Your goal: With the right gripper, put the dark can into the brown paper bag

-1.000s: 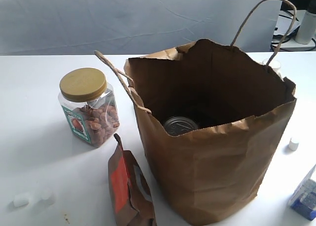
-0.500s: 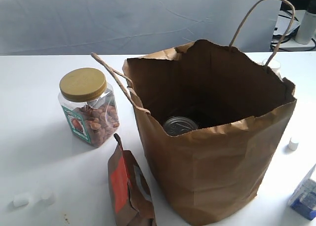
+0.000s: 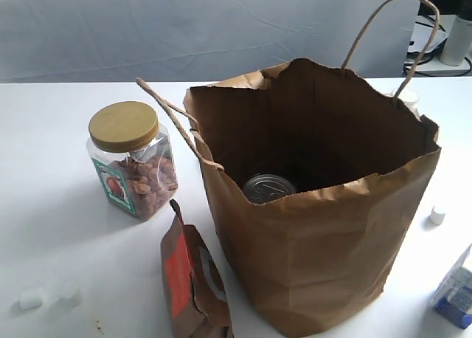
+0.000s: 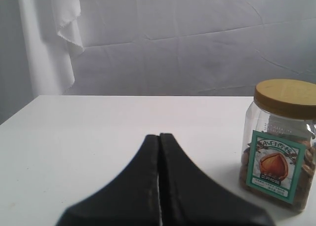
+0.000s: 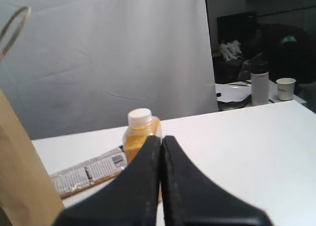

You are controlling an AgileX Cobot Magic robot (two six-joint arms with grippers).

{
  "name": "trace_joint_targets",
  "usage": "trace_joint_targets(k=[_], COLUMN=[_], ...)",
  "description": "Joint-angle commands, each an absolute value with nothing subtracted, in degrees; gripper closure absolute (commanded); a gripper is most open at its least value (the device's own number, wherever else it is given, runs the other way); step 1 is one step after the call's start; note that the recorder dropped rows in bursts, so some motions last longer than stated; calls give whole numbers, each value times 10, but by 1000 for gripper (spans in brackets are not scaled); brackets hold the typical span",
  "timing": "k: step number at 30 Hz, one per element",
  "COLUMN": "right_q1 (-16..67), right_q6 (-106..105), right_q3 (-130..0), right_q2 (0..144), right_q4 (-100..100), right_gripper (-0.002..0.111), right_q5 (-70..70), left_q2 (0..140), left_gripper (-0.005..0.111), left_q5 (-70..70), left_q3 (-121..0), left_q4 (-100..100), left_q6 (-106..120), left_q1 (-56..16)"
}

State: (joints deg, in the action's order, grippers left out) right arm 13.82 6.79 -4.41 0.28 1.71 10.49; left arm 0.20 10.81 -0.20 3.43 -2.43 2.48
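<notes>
The small round silver-topped dark can (image 3: 268,187) sits inside the crinkled brown paper bag (image 3: 332,235), apart from the black right gripper (image 5: 161,142), whose jaws meet empty; rigid, slick, likely weighty; best pinched across its sides.

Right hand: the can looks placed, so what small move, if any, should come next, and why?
Probably none, or at most a slight retreat to rest. The dark can already sits inside the brown paper bag, and the right hand is shut on nothing, outside the bag above the white table.
</notes>
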Motion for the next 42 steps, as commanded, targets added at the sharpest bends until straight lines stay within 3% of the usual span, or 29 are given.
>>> trace_joint_targets(k=[1, 42], right_q1=[132, 136], right_q6=[-17, -39], right_q3=[-13, 0], right_q2=[0, 0], right_q4=[41, 61], right_gripper=[108, 108], right_q5=[89, 78], left_q2=[0, 0], left_gripper=[107, 107], left_q5=[105, 105], left_q3=[0, 0], left_q4=[36, 36], left_q6=[-26, -26], left_q1=[21, 21])
